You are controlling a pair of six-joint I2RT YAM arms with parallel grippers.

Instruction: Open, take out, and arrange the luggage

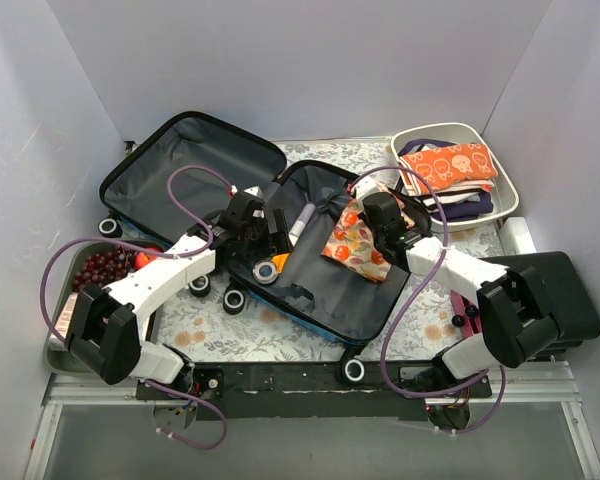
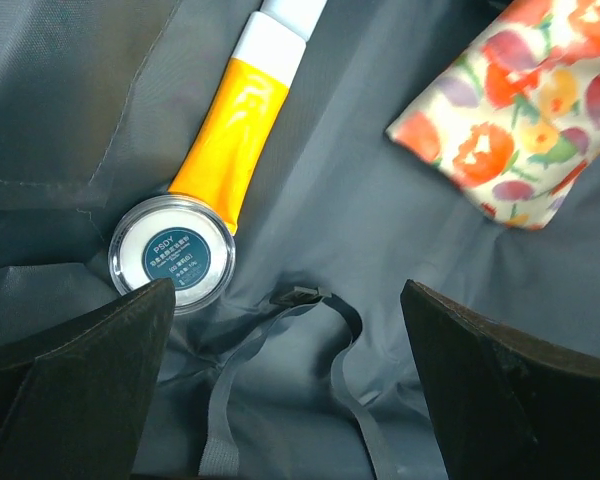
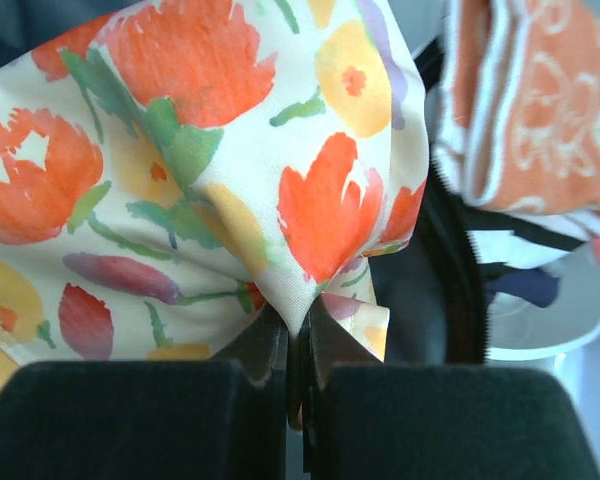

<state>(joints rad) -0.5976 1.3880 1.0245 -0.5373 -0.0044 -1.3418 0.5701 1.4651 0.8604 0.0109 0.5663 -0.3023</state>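
Luggage (image 1: pixel 195 170) lay fully open and flat on the bench (image 1: pixel 250 330). Its lid half was behind the left tool (image 1: pixel 270 235), its base half under both tools. Blue shell was only visible at the edges; grey lining faced up.

Left tool (image 2: pixel 290 390): jaws wide, holding nothing, hovering over the base half's lining. From its wrist camera:
- round jar (image 2: pixel 175 250), clear rim and blue label, just ahead of the tool's left finger (image 2: pixel 80 380)
- orange tube (image 2: pixel 230 140) with a white cap, its crimped end touching the jar and running away from the tool
- loose grey strap (image 2: pixel 280 330) on the lining between the fingers

Right tool (image 3: pixel 298 340): jaws nearly together, pinching a fold of the floral pouch (image 3: pixel 210 150). The pouch (image 1: pixel 355 243) hung from that tool (image 1: pixel 368 228) over the base half's far right side. Could not tell if its lower edge touched the lining. In the left wrist view the pouch (image 2: pixel 520 110) sat ahead and right of the left tool.

The white tub (image 1: pixel 458 127) stood beyond and right of the right tool, an orange patterned cloth (image 1: pixel 450 165) on top of its contents. A flat black case (image 1: pixel 555 290) was right of the right arm. Dark red round pieces (image 1: pixel 105 268) sat left of the left arm.
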